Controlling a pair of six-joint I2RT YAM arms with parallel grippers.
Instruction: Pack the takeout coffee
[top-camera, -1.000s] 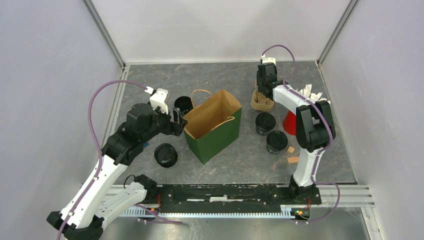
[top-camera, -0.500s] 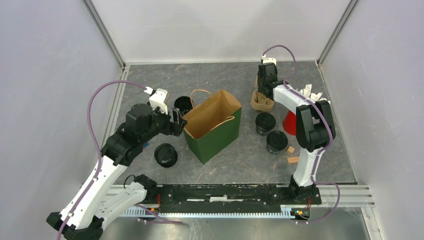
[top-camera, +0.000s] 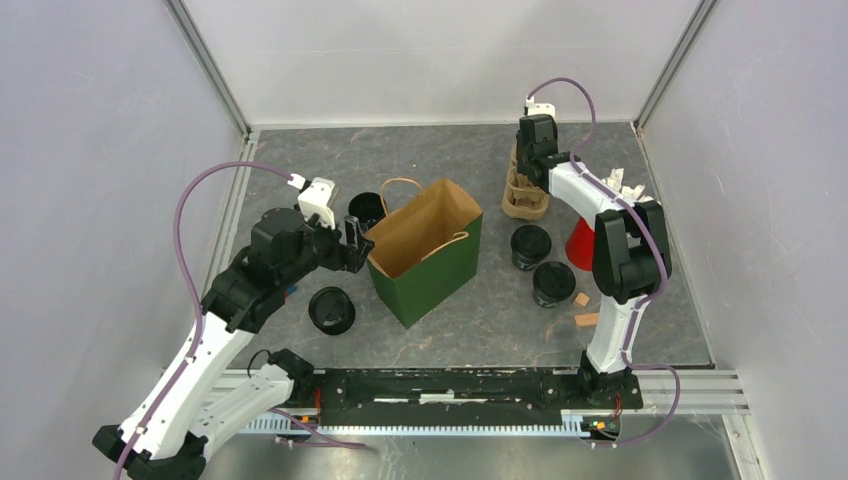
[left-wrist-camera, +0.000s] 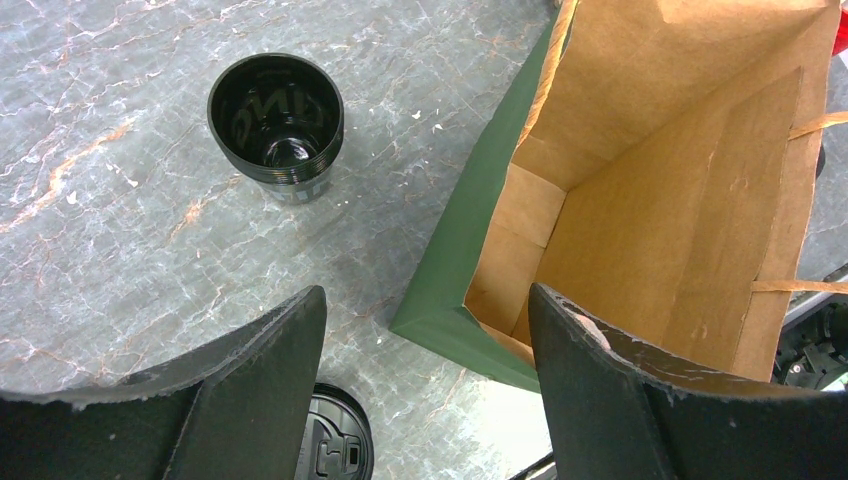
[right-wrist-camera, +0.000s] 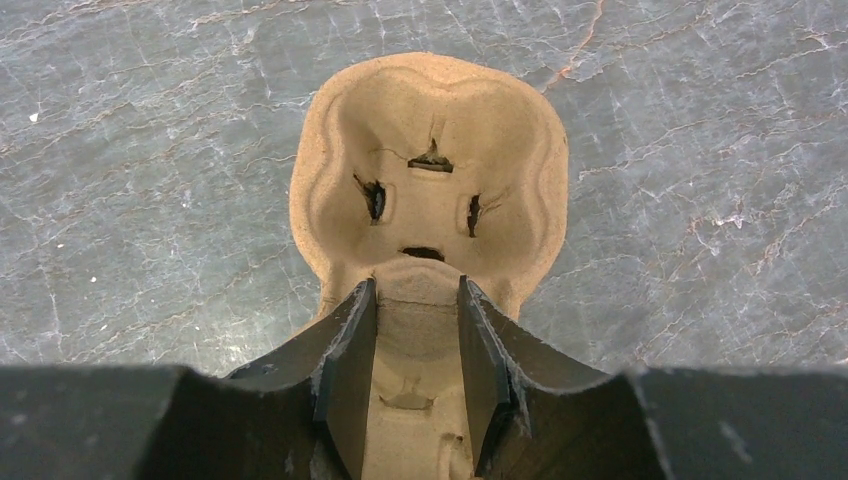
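The left gripper (top-camera: 354, 238) hung released, its jaws spread wide with nothing between them. In its wrist view (left-wrist-camera: 428, 300) the gap framed bare table (left-wrist-camera: 120, 250) and the near corner of the green paper bag (left-wrist-camera: 470, 250). Ahead of its left finger stood an uncapped black cup (left-wrist-camera: 277, 125), upright and apart from the bag's green wall. Behind that same finger, toward the arm's base, sat a lidded black cup (top-camera: 331, 310), of which only the lid's edge showed in the wrist view (left-wrist-camera: 335, 450). The bag (top-camera: 425, 255) stood open under and ahead of its right finger, its brown inside bare as far as could be seen.

The right gripper (top-camera: 522, 183) was clenched on the tan pulp carrier (top-camera: 527, 205). Its wrist view (right-wrist-camera: 415, 350) showed both fingers pressed against the carrier's (right-wrist-camera: 430, 150) middle ridge, with one cup pocket reaching out ahead of the fingertips. Back from this gripper, toward its own base, two more lidded black cups (top-camera: 530, 245) stood side by side, near each other. A red cup (top-camera: 578, 245) stood just right of them, partly behind the arm.
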